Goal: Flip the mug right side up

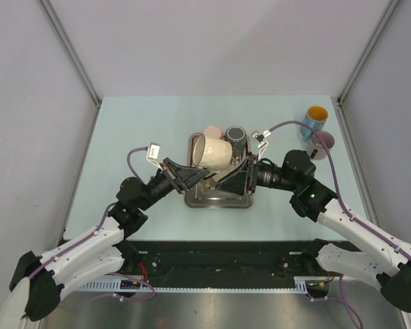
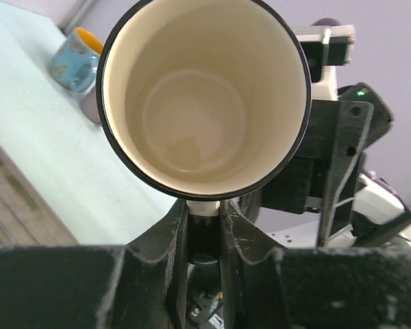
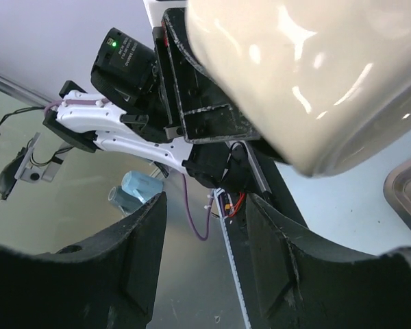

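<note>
Where its dark fingers come together, the left tool point(image 2: 205, 229) is narrowed onto the pale handle point(image 2: 205, 208) of the cream mug point(image 2: 204, 96) and grips it just under the rim. The mug lies on its side in that grip. Its dark-edged mouth faces back along the left arm, so the left wrist view looks straight into the bare cream inside. From above, the mug hangs over the far half of the metal tray point(image 1: 218, 199), clear of the tray floor.

The right tool point(image 3: 205, 202) sits opposite, on the mug's closed-bottom side. Its fingers are spread, with nothing between them. The glossy cream wall fills the upper right of the right wrist view, beyond the fingertips. Whether it touches them I cannot tell.

At the tray's far edge a pink mug point(image 1: 212, 129) and a dark mug point(image 1: 235, 133) stand side by side, just behind the held one. Well apart from these, near the right far corner of the pale blue tabletop point(image 1: 137, 123), a blue mug point(image 1: 316, 118) with a yellow inside stands just beyond a mauve mug point(image 1: 322, 144).
</note>
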### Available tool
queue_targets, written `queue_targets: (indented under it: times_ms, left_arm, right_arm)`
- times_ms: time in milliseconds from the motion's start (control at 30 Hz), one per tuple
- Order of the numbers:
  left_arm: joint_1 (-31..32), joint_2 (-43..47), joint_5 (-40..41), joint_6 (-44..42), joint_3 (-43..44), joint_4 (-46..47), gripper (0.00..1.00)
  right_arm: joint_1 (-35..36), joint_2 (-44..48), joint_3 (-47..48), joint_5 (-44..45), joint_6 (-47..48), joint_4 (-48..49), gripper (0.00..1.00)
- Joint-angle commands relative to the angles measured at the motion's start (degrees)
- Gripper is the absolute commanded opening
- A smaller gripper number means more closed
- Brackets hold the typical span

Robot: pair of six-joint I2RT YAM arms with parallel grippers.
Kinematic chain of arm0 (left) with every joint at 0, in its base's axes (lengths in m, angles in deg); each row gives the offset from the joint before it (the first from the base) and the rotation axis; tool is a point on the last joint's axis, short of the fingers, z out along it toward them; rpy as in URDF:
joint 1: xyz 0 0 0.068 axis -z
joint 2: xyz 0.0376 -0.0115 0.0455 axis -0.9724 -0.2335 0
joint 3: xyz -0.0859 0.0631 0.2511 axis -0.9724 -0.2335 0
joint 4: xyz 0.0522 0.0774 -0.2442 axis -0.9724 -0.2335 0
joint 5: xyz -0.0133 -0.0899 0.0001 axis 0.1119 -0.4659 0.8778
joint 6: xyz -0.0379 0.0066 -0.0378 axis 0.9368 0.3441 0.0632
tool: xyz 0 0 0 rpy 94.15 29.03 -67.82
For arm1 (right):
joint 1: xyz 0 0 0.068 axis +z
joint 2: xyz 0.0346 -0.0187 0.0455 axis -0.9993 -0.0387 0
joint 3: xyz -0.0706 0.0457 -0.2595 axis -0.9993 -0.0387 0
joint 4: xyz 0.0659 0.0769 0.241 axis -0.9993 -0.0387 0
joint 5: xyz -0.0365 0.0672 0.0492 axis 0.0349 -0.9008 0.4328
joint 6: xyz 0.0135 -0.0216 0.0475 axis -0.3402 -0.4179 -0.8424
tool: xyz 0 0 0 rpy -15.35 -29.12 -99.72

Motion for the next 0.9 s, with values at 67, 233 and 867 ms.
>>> queue_targets:
  times_ms: [67, 233, 867]
  left_arm:
    - [-1.62, 7.55, 7.75, -12.36, 10.02, -15.62, 0.0]
    - [-4.86, 8.88, 17.66, -21.33, 17.39, -30.5, 0.0]
    - [-26.13, -28.91, 34.57, -37.61, 36.83, -45.75, 0.0]
  right_arm:
    - [-0.25, 8.06, 7.1, 3.87, 13.23, -20.6, 0.54]
    - [-0.16, 13.16, 7.81, 18.18, 19.3, -32.59, 0.53]
    - [-0.07, 9.92, 7.63, 41.94, 23.88, -43.5, 0.5]
